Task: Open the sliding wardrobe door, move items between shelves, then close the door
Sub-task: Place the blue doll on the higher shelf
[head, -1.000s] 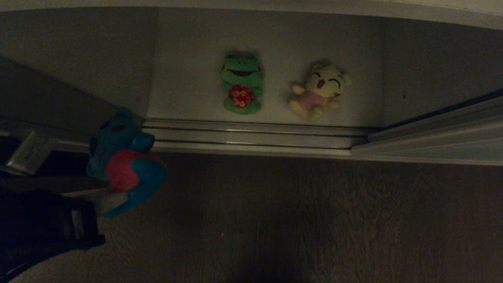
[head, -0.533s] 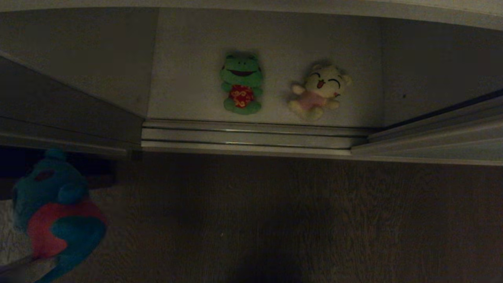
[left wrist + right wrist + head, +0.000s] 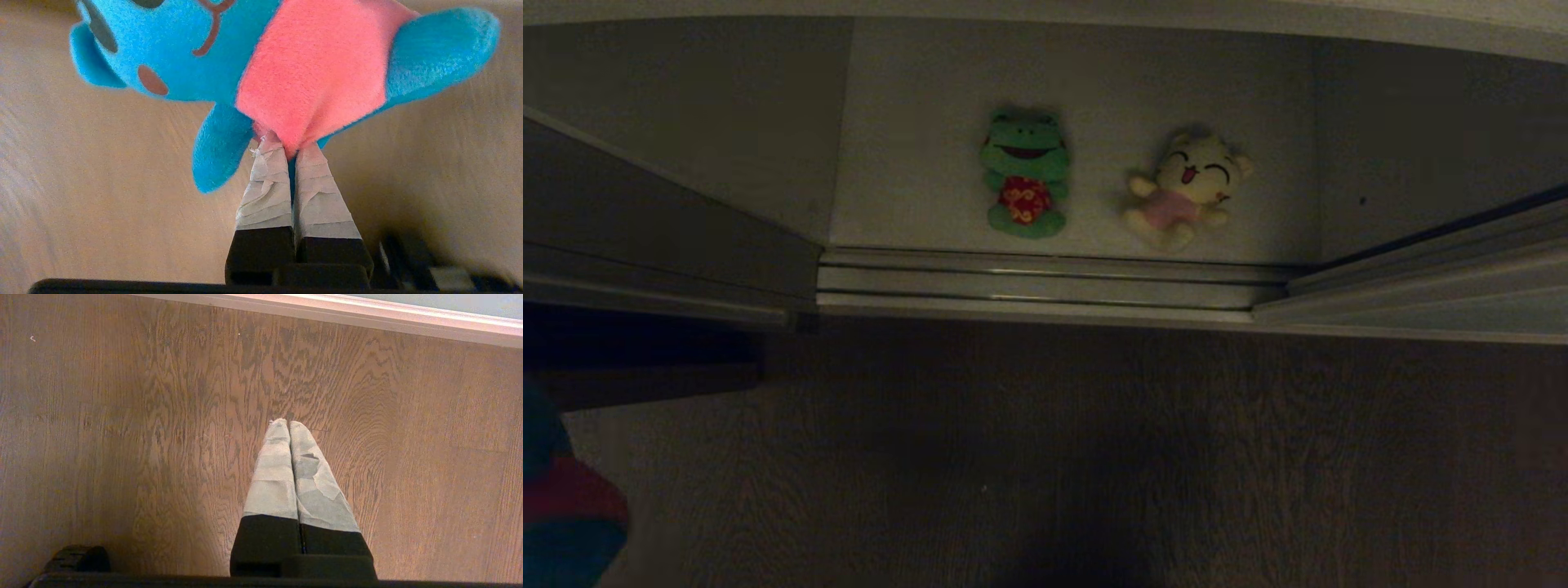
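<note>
The blue plush toy (image 3: 261,69) has been carried away from the wardrobe's bottom shelf (image 3: 915,122), out over the wooden floor (image 3: 1094,457), likely bound for another shelf. The green frog (image 3: 1023,173) and yellow plush (image 3: 1184,189) remain there. The left gripper (image 3: 289,149) pinches its pink belly tight; the right gripper (image 3: 288,424) hangs closed, empty.

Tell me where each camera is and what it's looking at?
Head: high up, looking down at shelf, green frog, yellow toy; no arm shows.
Left wrist: behind left gripper, fingers pinching blue toy.
Right wrist: behind shut right gripper, facing wooden floor.
Shared: blue toy, head and left wrist.
</note>
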Robot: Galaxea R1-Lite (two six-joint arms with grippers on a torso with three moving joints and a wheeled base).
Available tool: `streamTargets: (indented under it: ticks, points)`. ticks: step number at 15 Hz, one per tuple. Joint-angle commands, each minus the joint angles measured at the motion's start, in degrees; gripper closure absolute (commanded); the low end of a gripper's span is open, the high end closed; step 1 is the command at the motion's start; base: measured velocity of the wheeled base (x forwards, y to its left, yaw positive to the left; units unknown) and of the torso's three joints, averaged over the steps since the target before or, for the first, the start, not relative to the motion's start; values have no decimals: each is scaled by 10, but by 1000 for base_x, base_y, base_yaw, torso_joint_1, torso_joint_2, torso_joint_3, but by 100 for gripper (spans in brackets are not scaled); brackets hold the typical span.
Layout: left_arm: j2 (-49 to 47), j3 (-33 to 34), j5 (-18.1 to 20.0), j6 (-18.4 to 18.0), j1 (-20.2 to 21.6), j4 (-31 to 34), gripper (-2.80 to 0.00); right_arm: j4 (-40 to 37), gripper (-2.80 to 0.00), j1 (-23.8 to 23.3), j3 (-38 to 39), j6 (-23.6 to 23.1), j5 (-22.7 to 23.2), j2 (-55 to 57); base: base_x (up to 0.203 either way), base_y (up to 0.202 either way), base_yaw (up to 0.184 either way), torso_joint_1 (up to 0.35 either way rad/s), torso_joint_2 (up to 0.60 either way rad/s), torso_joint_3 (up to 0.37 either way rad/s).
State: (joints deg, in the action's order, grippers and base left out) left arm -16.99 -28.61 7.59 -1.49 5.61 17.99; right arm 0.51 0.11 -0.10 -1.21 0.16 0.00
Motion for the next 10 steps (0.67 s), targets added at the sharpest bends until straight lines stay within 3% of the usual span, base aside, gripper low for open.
streamTargets:
  ticks: [1,3,6,10]
  points:
    - [17,18,-26,-6,-29,-34,0,0,0,0,0,0,0,-1,0,0,0,0,0,0]
    - [64,54,-49,-37,-58,-44,0,0,0,0,0,0,0,-1,0,0,0,0,0,0]
    - [155,105,-51,-50,-57,-38,0,0,0,1,0,0,0,-1,0,0,0,0,0,0]
    - [170,206,-53,-52,-56,-79,0,0,0,0,0,0,0,-1,0,0,0,0,0,0]
